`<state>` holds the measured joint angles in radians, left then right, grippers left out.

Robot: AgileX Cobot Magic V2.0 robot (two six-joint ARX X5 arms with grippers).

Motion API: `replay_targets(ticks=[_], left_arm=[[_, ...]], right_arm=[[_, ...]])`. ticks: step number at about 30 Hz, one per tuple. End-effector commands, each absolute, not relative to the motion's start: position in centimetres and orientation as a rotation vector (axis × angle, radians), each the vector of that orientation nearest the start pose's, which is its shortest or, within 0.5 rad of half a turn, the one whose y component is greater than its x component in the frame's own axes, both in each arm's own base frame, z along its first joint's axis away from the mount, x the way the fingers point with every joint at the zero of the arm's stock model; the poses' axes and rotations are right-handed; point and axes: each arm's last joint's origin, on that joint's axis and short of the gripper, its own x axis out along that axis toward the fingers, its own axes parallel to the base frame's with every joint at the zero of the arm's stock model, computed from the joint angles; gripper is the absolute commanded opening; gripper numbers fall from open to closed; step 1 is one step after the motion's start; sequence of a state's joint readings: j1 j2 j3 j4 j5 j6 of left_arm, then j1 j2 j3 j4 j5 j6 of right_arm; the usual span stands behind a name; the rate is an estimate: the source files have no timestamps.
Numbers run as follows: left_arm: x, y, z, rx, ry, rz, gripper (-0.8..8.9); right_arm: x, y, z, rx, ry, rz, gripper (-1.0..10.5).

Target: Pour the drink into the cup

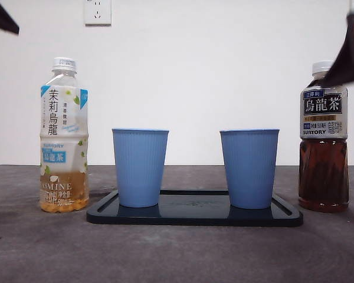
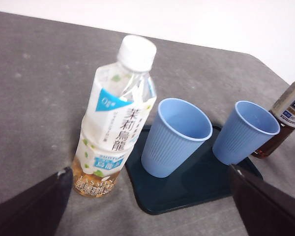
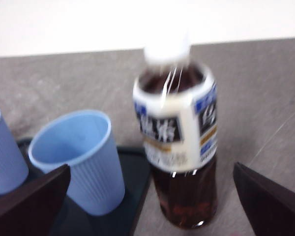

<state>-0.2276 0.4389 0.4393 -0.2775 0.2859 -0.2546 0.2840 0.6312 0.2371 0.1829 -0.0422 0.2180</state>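
The drink (image 1: 323,141), a clear bottle of dark brown tea with a white cap and a beige-and-dark-blue label, stands upright right of the tray. It is in the middle of the right wrist view (image 3: 179,137). My right gripper (image 3: 150,201) is open, jaws wide on either side of the bottle, above and short of it; in the front view it is the dark tip (image 1: 349,53) at the top right. Two blue cups (image 1: 140,167) (image 1: 249,168) stand upright and empty on the dark tray (image 1: 194,217). My left gripper (image 2: 152,206) is open, short of the pale tea bottle.
A pale jasmine tea bottle (image 1: 64,137) with a white-and-light-blue label stands left of the tray, also in the left wrist view (image 2: 115,123). The grey table (image 1: 177,253) meets a white wall with a socket (image 1: 97,12).
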Motion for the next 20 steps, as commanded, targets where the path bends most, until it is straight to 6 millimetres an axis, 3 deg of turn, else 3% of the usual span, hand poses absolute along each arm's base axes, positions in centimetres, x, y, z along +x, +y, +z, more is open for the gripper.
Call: replay_targets(ticks=[1,6,20], left_arm=[[11.3,-3.4,25.0,-0.275,0.297,-0.454,4.96],[11.4,-3.4,25.0,-0.274,0.283,-0.447,4.96],[11.4,-3.4,25.0,-0.274,0.283,-0.447,4.96]], right_arm=[[14.7,4.6,19.3,0.203,0.203,0.28,5.8],[15.1,4.8,17.7,0.199,0.192,0.248,5.8],[17.6,5.4,15.9,0.162,0.158,0.217,5.8]])
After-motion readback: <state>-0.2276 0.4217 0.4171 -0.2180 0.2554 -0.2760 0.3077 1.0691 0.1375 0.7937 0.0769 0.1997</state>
